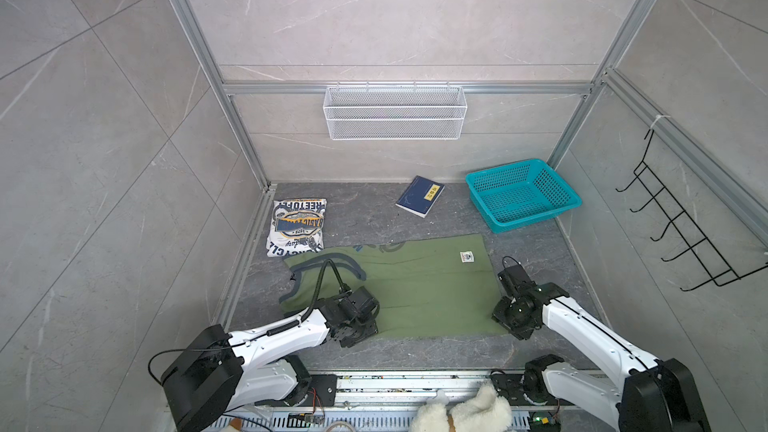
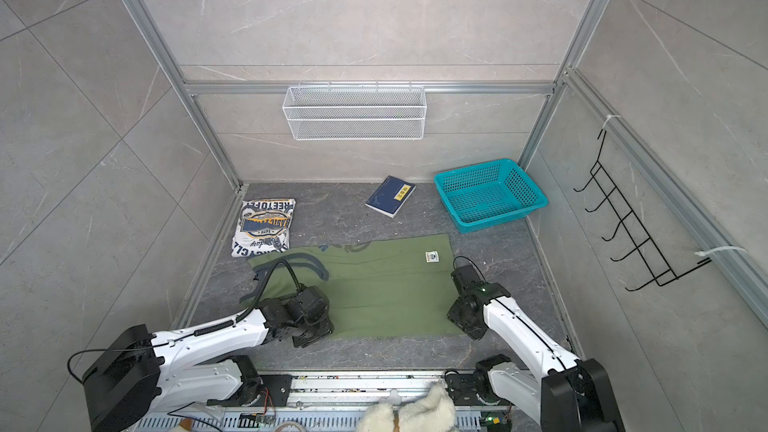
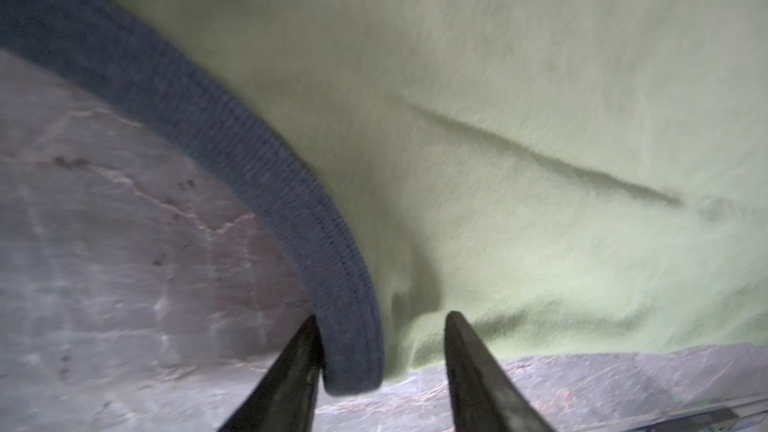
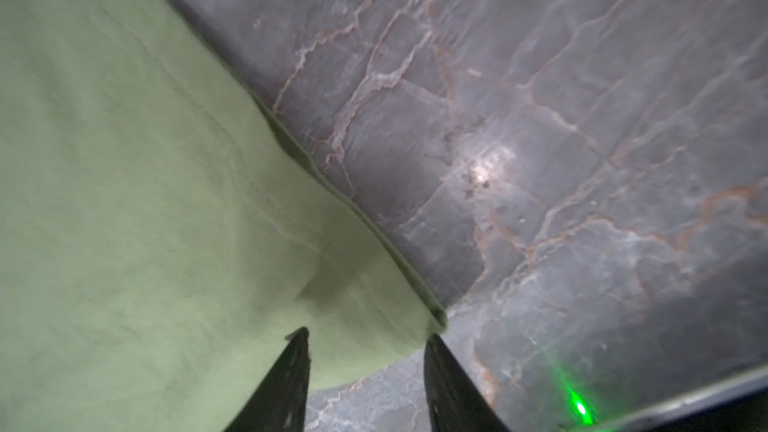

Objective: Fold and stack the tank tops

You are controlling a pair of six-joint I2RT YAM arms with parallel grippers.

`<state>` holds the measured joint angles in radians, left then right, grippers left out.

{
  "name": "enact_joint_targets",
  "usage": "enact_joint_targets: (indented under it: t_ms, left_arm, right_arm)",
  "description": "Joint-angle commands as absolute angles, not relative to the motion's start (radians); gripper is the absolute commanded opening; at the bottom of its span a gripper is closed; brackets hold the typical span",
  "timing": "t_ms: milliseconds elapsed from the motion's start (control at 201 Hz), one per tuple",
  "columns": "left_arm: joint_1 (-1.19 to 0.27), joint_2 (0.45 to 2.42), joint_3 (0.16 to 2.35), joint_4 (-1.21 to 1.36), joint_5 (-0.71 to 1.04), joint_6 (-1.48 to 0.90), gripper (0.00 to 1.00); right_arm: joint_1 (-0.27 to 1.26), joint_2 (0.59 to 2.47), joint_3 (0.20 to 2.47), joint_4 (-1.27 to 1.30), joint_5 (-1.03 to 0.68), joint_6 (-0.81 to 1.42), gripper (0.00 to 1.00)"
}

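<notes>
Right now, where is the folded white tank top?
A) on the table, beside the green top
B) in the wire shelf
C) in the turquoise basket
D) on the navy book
A: the white tank top lies on the table at far left, next to the olive green tank top.
</notes>
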<state>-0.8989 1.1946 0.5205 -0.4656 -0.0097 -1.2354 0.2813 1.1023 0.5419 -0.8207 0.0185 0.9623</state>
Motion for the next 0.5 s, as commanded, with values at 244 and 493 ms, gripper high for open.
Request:
enact_joint_targets:
  t_ms: [244, 493]
  left_arm:
    - [-0.903, 1.285, 0.555, -0.440, -0.085, -1.259, 0.25]
    - [-0.904, 1.284, 0.568, -0.457, -0.087, -1.244, 0.13]
  right_arm:
    - [0.337, 1.180, 0.555, -0.796, 0.018, 1.013, 0.41]
    - [0.349, 1.228, 0.540, -0.738, 0.004, 1.045, 0.22]
